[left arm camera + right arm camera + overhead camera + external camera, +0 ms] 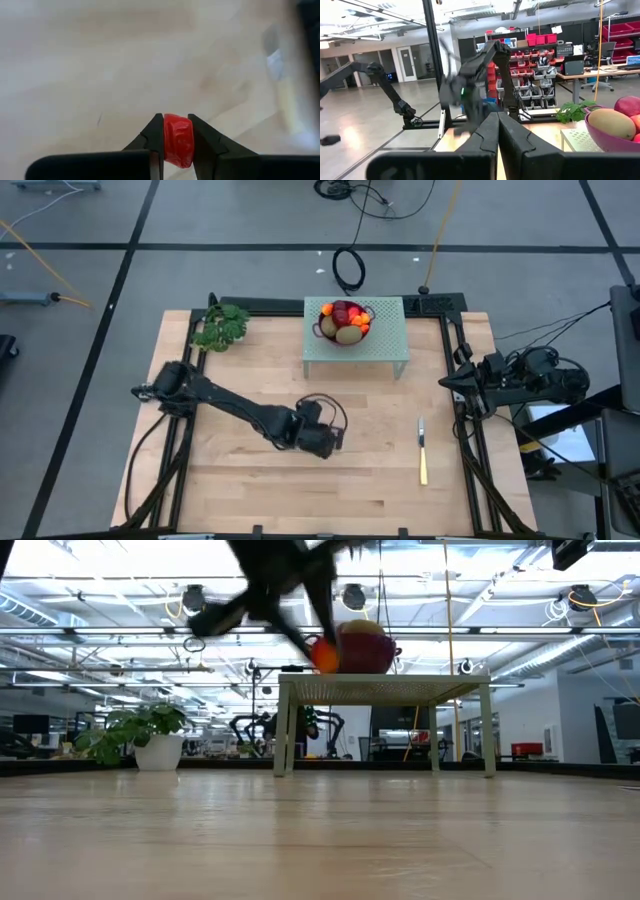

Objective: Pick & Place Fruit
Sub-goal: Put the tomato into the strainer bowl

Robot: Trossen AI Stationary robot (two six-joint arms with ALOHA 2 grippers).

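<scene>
The left gripper [177, 142] is clamping a small red fruit piece [178, 140] between its fingers, hanging above the bare middle of the wooden table [250, 490]. Most of the fruit [343, 320] is sitting in the dark red bowl [325, 329] on the small green stand [385, 345] at the far side. The right gripper [497, 137] is waiting with fingers pressed together, empty, at the table's right edge. The knife [422, 452] and the potted leafy plant [222, 328] are well apart from the work. In my judgement the task is nearing completion: the held piece is awaiting delivery to the bowl, and no other loose fruit is showing on the table.
</scene>
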